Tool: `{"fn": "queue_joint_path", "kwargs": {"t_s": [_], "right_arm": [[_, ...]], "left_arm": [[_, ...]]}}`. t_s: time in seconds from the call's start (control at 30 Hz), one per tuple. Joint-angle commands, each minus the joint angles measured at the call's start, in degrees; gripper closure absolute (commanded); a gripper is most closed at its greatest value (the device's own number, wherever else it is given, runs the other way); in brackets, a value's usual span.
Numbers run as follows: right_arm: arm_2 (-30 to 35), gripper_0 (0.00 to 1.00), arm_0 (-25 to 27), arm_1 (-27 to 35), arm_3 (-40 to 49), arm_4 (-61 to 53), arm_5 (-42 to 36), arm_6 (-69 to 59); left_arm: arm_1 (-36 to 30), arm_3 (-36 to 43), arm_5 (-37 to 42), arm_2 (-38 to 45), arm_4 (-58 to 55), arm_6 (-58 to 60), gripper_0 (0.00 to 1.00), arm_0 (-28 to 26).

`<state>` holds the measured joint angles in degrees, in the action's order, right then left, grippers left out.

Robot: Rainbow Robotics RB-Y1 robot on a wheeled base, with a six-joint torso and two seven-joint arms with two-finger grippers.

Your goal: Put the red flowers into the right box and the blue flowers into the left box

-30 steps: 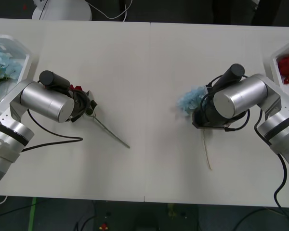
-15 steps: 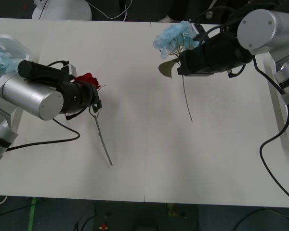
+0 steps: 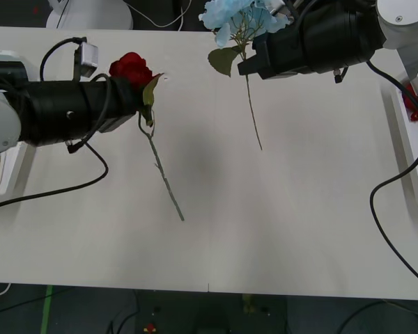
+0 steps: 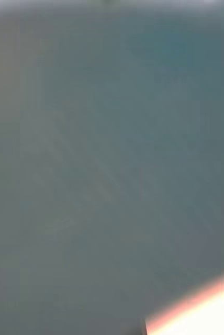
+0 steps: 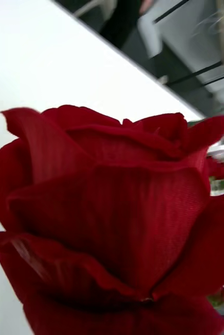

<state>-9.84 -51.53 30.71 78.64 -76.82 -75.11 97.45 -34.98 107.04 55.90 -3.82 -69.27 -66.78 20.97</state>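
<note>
A red flower (image 3: 131,68), a deep-red rose, hangs above the table at the left. My left gripper (image 3: 141,97) is shut on it just below the bloom, and its thin stem (image 3: 164,174) slants down toward the table. The bloom (image 5: 112,220) sits close up in the left wrist view. At the far middle, my right gripper (image 3: 247,59) is shut on a pale-blue flower (image 3: 237,15), whose stem (image 3: 253,111) dangles free. The left box (image 3: 19,174) lies under my left arm. The right box (image 3: 403,136) at the right edge holds another red flower (image 3: 409,101).
Black cables loop from both arms, one over the table near the left (image 3: 90,174) and one on the right (image 3: 386,209). A white stand (image 3: 90,14) sits beyond the table's far edge. The table's front edge (image 3: 209,284) runs along the near side.
Both arms have risen from the table, each lifting its flower. The left gripper carried the rose up and rightward; the right gripper carried the blue flower up, away and leftward.
</note>
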Motion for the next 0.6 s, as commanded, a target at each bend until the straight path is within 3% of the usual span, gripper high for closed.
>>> {"fn": "queue_joint_path", "kwargs": {"t_s": [0.03,0.2,0.4,0.6], "right_arm": [[1.1,1.0,-2.4,0.2,0.8,-1.3,0.1,1.2],[1.0,1.0,-2.4,1.0,-0.9,-1.2,-2.5,0.2],[-1.4,1.0,-2.4,3.8,-8.8,-1.3,-8.0,-0.7],[-4.5,1.0,-2.4,4.5,-18.1,-0.9,-7.8,-3.9]], "left_arm": [[1.4,3.4,-1.4,6.5,-9.3,-11.0,1.0,-3.0],[3.4,4.8,-2.1,7.7,-13.5,-13.3,1.0,-3.0],[4.6,6.6,-3.6,5.5,-17.9,-14.5,1.0,-3.0],[4.6,9.5,-13.6,0.0,-17.6,-15.0,1.0,-3.0]]}}
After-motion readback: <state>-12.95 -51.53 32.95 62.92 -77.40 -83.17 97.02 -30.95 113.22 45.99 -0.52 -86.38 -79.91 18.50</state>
